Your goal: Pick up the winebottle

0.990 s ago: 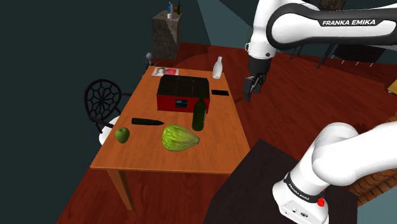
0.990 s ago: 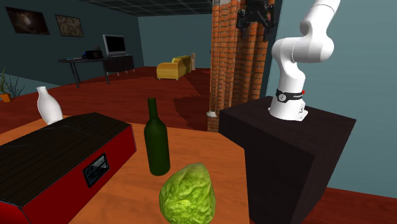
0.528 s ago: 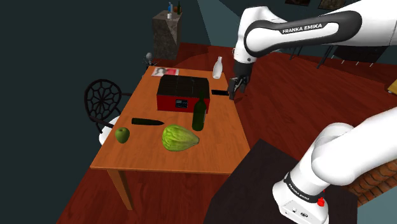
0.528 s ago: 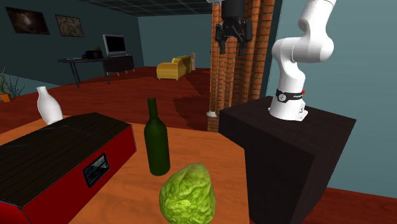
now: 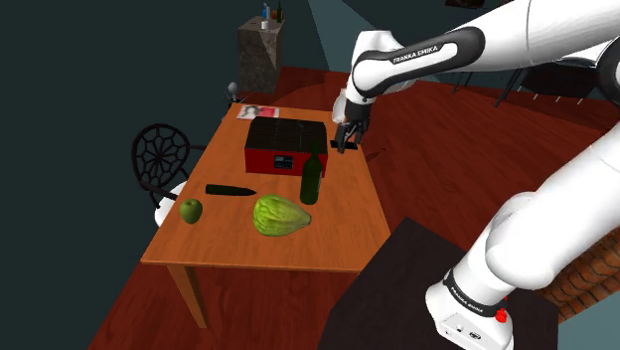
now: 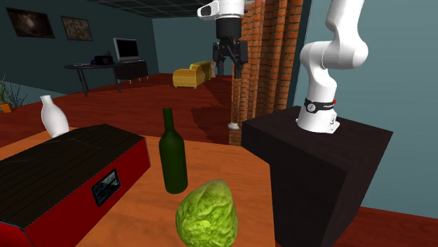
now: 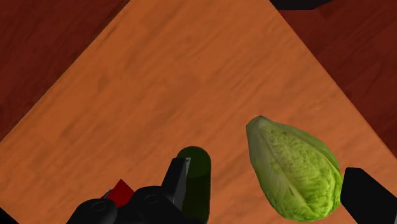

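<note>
Standing upright near the middle of the bench (image 5: 348,214), a bit toward its long edge on the side of the stand (image 5: 397,288), the dark green winebottle (image 5: 310,177) is not yet gripped. Just beside it, toward the far edge, sits a red box (image 5: 286,146). A green cabbage-like veg (image 5: 279,215) lies near it toward the near edge. The jaws hang apart & empty higher than the bottle's top, on the white arm (image 5: 417,60).

In the wrist view the bottle's lower body lies by one jaw, not btwn the two.

Risks, as judged:
- Coming down on that line would prob. land a jaw on the top & tip the bottle, which is tall w/ a narrow base.
- The box leaves little room on its side, so a scrape there could shove the bottle into the veg.
- A grip high on the neck may let it swing or slip.
</note>
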